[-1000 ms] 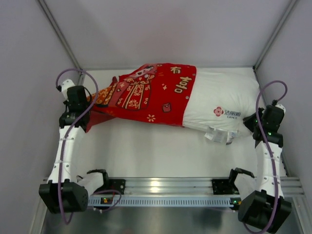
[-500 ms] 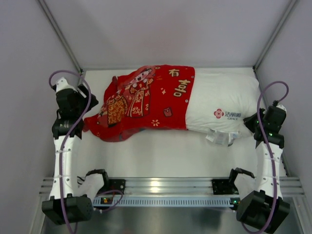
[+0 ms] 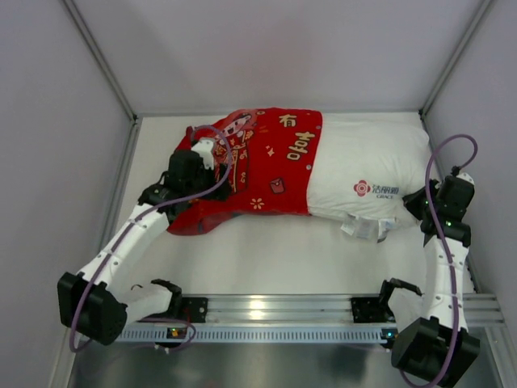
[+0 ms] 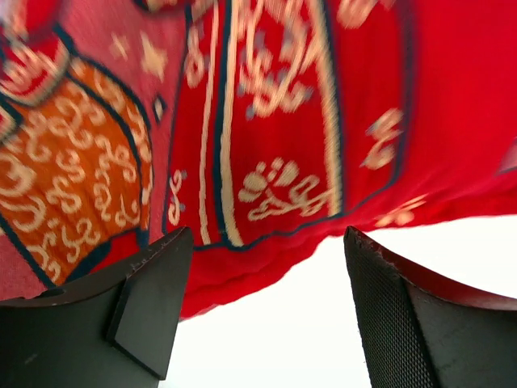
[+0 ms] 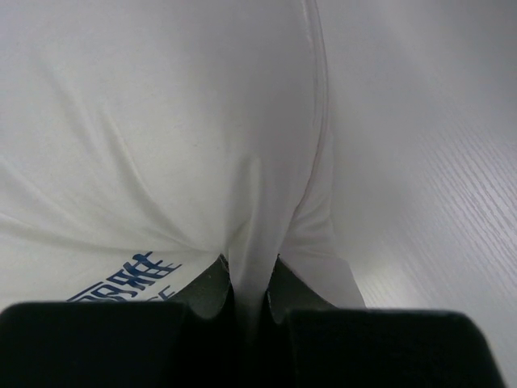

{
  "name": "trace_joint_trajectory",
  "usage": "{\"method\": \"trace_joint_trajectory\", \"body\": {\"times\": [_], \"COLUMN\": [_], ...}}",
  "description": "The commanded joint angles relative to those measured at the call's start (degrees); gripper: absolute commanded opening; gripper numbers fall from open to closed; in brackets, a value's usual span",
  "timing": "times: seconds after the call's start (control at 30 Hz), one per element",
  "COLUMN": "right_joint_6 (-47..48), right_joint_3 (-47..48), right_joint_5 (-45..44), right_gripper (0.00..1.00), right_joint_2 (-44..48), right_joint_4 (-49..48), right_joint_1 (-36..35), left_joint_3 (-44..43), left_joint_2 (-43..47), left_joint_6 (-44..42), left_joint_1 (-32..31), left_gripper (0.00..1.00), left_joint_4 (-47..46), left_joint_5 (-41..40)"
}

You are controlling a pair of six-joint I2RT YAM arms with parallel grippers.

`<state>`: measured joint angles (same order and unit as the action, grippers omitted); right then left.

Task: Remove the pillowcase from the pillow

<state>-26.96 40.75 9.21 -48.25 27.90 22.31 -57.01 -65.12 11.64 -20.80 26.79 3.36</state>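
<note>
Our pillow (image 3: pixel 367 166) lies long-ways left to right at the back of the table (image 3: pixel 266 259), with the pillowcase (image 3: pixel 266 166) covering only its left half. The right fingers (image 5: pixel 295 295) are pinched shut on the pillow's bare right end, so that side's anchored. The left fingers (image 4: pixel 153 307) are spread wide and holding nothing, right over the cover's slack left end, so the left arm is the nearer one. A second ago they were closed out at the table's left edge with the cover stretched towards them; now it has slumped back.
</note>
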Motion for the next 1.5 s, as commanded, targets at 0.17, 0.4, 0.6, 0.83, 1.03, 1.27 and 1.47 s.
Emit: {"method": "trace_joint_trajectory", "body": {"times": [0.17,0.4,0.6,0.83,1.03,1.27,1.47], "right_joint_6": [0.51,1.03,0.33,-1.69,-2.92,-1.78,-0.02], "right_joint_3": [-0.5,-1.99,-2.26,-0.94,0.2,1.52,2.22], "right_joint_5": [2.74,3.36,-0.07,-4.29,-4.9,-1.48,-3.05], "right_gripper": [0.0,0.0,0.0,0.0,0.0,0.0,0.0], "right_joint_2": [1.85,1.93,3.07,2.81,2.55,2.02,1.93], "right_joint_4": [-7.51,-8.3,-7.95,-6.81,-6.63,-7.15,-7.6], "right_joint_1": [0.19,0.19,0.19,1.6,3.62,3.8,1.43], "left_joint_3": [4.8,3.85,5.07,-0.97,-13.19,-23.59,-9.8], "left_joint_2": [-6.24,-11.6,-6.69,4.02,5.63,-0.53,4.47], "left_joint_6": [-10.23,-8.83,-5.41,-3.21,1.72,4.09,4.0], "left_joint_1": [-7.31,-7.94,-7.94,-1.13,16.48,17.55,17.54], "left_gripper": [0.81,0.36,0.0,0.0,0.0,0.0,0.0], "left_joint_4": [-0.42,-0.87,0.98,4.76,8.37,10.22,3.63], "left_joint_5": [-23.91,-11.18,-24.5,-40.28,-30.6,-15.06,-21.94]}}
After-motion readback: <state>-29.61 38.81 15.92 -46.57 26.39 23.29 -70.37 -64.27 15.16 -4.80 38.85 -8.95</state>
